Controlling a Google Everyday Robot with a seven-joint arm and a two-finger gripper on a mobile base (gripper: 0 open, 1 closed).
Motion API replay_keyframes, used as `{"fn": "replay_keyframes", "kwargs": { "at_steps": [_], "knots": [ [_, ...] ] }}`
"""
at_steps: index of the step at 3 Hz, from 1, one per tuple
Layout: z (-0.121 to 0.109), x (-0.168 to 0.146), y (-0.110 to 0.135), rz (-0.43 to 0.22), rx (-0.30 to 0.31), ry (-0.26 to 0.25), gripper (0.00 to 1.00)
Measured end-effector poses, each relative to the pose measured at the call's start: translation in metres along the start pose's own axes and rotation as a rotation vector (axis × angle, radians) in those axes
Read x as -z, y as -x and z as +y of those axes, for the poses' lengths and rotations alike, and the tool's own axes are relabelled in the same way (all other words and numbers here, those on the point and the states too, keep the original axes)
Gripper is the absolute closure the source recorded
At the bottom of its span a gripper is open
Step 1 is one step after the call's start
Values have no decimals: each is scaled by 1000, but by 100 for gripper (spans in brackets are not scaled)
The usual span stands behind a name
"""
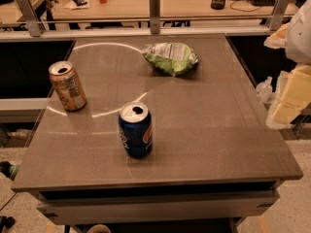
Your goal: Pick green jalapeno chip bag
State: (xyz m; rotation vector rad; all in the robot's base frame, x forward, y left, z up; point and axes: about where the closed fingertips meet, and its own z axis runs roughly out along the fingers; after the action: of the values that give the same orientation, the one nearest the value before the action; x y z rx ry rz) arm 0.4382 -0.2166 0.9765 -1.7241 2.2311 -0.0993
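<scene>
Holding the gripper [287,103] off the right edge of the table [218,140], beside it rather than over it, well apart from everything on top. Losing most of the arm past the right border of the view; not revealing whether the gripper is spread or closed, so cannot tell. Showing the green jalapeno chip bag [171,57] lying flat at the far middle of the table, long axis running left to right, beyond the blue can [135,130] and the tan-orange can [68,85].
</scene>
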Motion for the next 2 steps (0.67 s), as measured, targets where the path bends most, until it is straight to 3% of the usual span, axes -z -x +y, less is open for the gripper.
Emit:
{"fn": "replay_keyframes", "kwargs": {
  "at_steps": [1,2],
  "knots": [
    [0,0,0,0,0,0,0],
    [0,2,3,-54,-24,13,0]
  ]
}}
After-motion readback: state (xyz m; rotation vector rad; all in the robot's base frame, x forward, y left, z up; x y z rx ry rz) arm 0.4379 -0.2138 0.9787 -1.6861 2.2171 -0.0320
